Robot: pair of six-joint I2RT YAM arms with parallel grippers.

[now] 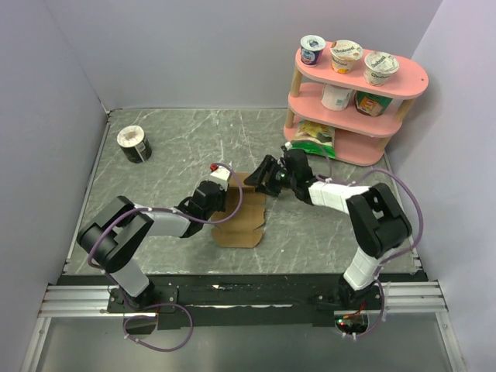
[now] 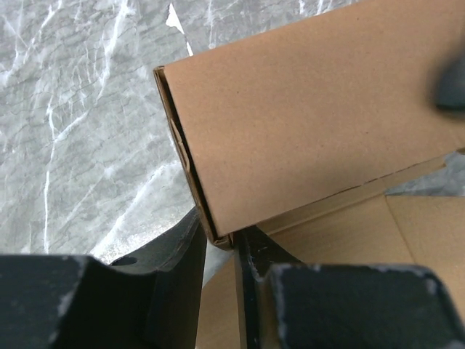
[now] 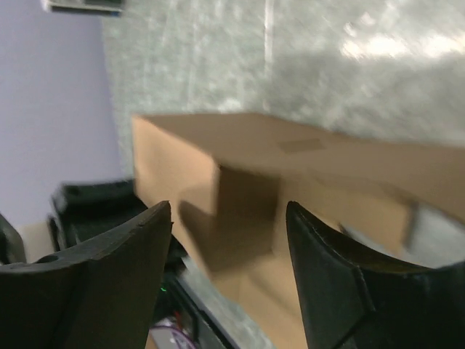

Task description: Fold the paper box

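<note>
From above, the paper box (image 1: pixel 242 221) of plain brown cardboard lies partly folded at the middle of the grey marbled table (image 1: pixel 178 147), with lavender walls (image 1: pixel 201 46) on three sides. A round black-and-white tub (image 1: pixel 134 144) stands at ten o'clock from it, a pink three-tier shelf (image 1: pixel 399 77) of cups at two o'clock. My left gripper (image 1: pixel 219 184) meets the box at eleven o'clock, my right gripper (image 1: pixel 261 177) at one o'clock.

Left wrist: my fingers (image 2: pixel 182 276) pinch the lower corner of a raised cardboard panel, marbled surface beyond.

Right wrist, blurred: my fingers (image 3: pixel 123 254) stand spread, gripping nothing, the box just ahead.
</note>
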